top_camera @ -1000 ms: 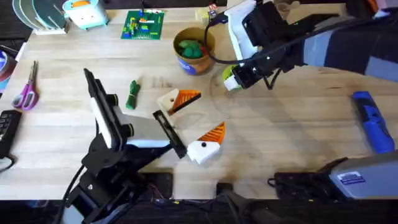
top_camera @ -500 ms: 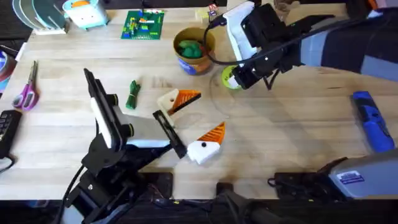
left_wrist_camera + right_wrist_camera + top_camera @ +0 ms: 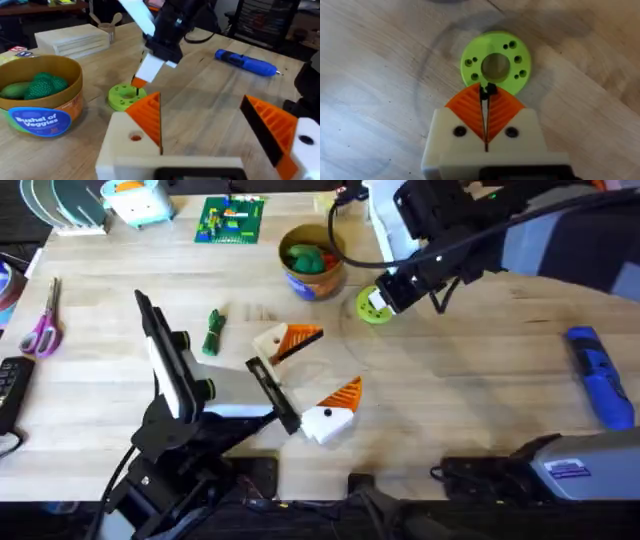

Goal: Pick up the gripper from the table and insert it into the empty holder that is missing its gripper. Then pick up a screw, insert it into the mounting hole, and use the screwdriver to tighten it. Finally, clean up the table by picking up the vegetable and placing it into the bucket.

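My right gripper (image 3: pixel 486 92) is shut on a small black screw (image 3: pixel 490 89), just above the lime-green disc (image 3: pixel 372 308). The left gripper (image 3: pixel 322 365) rests open on the table (image 3: pixel 450 400). Both of its cream-white holders carry orange ribbed wedges. In the far holder (image 3: pixel 127 145) sits an orange gripper (image 3: pixel 148 116), and the mounting hole (image 3: pixel 135 136) below it is open. The blue screwdriver (image 3: pixel 601 375) lies at the right edge. Left of the left gripper lies the dark-green vegetable (image 3: pixel 212 332). The bucket (image 3: pixel 290 280) stands at the back with green toys inside.
Pink-handled scissors (image 3: pixel 42 330) lie at the far left. A green brick plate (image 3: pixel 232 220) and a light blue object (image 3: pixel 135 200) sit at the back edge. Wooden blocks (image 3: pixel 72 40) lie behind the bucket.
The right gripper has lifted and drawn back toward the upper right off the lime-green disc, which now shows almost whole. The left arm has not moved.
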You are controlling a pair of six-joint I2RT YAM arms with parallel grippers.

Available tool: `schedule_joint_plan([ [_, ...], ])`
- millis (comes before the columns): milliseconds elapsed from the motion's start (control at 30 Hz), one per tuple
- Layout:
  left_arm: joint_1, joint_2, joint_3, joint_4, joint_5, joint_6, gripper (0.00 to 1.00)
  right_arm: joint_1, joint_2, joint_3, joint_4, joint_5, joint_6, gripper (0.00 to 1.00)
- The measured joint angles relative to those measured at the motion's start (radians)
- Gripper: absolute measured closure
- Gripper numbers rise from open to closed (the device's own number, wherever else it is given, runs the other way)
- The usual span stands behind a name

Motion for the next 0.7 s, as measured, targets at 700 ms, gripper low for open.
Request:
schedule_joint_plan([
  [700,0.0,0.0,0.0,0.0,0.0,0.0,0.009,0.353,-0.095,0.568,-0.424,-0.007,0.0,0.994],
])
